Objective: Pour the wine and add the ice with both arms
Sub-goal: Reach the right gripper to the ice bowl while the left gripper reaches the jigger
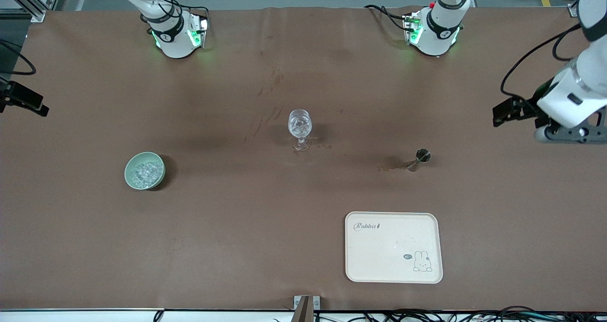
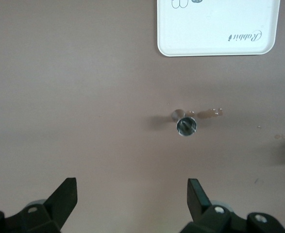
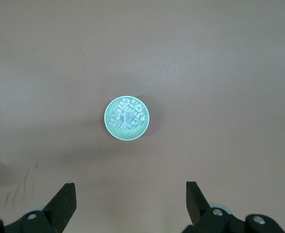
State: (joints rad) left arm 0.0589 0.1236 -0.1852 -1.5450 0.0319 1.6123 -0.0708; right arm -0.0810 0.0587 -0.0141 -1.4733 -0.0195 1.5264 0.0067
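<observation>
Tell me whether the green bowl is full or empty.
Full: the green bowl holds a heap of ice covering most of its inside, seen in the right wrist and front views.

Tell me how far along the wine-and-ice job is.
Nothing looks done yet: the wine glass shows no wine, and the ice sits in the green bowl. In hand: nothing; left gripper and right gripper hang open, high over the table. Left: pouring from the jigger and adding ice.
</observation>
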